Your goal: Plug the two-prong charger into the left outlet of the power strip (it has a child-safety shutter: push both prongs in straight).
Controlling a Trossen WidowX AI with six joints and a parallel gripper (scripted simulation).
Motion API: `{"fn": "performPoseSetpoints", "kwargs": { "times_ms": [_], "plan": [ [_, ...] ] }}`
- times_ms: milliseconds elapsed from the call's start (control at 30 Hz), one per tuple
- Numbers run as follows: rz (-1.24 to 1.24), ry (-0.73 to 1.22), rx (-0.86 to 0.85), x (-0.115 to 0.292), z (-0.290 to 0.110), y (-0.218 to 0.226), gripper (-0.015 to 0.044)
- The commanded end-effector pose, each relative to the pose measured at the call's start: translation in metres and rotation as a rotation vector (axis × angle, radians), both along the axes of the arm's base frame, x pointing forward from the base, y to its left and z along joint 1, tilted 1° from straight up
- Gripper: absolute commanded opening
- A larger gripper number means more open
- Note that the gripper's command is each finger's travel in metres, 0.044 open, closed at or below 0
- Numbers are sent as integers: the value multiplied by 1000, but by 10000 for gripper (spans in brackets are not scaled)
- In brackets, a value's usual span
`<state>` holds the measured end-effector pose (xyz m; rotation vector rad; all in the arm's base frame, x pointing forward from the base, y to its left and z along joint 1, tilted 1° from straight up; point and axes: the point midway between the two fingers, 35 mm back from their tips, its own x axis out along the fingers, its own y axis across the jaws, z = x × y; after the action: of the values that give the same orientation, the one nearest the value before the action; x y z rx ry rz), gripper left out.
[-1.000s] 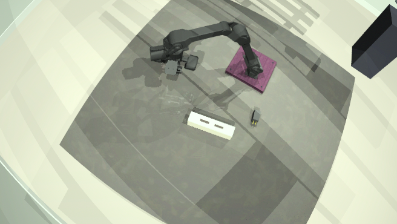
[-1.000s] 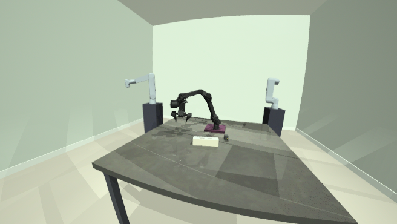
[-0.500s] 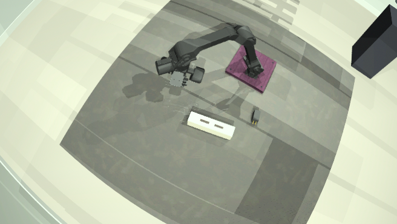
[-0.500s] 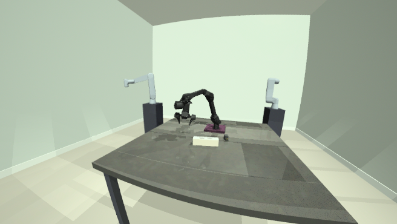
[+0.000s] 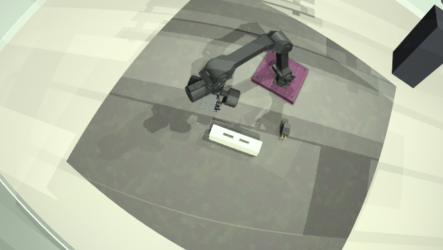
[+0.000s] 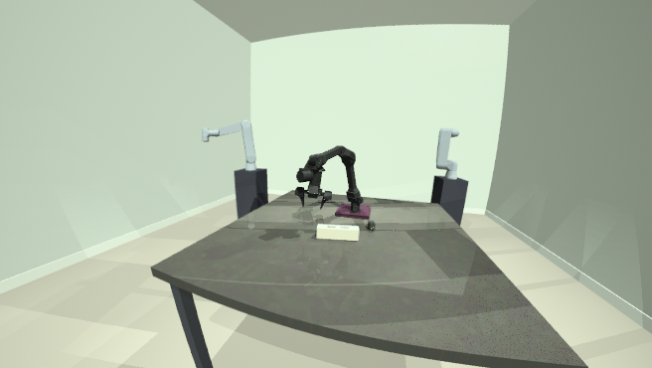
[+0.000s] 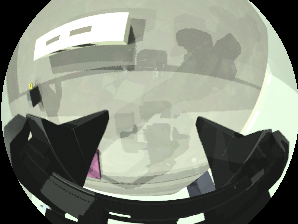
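The white power strip (image 5: pixel 235 139) (image 6: pixel 338 232) (image 7: pixel 83 35) lies flat on the dark table (image 5: pixel 202 189) with two slot outlets facing up. The small dark two-prong charger (image 5: pixel 285 130) (image 6: pixel 371 226) lies on the table to the right of the strip, apart from it; in the wrist view it (image 7: pixel 33 94) is a small dark shape at the left edge. My gripper (image 5: pixel 213 96) (image 6: pixel 313 198) (image 7: pixel 153 117) is open wide and empty. It hangs above the table behind the strip's left end, pointing down, and touches nothing.
The arm stands on a purple base plate (image 5: pixel 297 81) (image 6: pixel 348 212) behind the charger. Two dark pedestals (image 6: pixel 250 191) (image 6: pixel 449 199) with pale arms stand past the table's far corners. The table's front edge (image 6: pixel 348 333) is far from the objects.
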<state>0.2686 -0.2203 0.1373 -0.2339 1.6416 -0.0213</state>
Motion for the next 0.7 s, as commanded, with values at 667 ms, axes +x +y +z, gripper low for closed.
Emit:
{"fn": "performPoseSetpoints", "kwargs": {
  "times_ms": [667],
  "plan": [
    [-2,-45,45,26,-12,104,440]
  ]
}}
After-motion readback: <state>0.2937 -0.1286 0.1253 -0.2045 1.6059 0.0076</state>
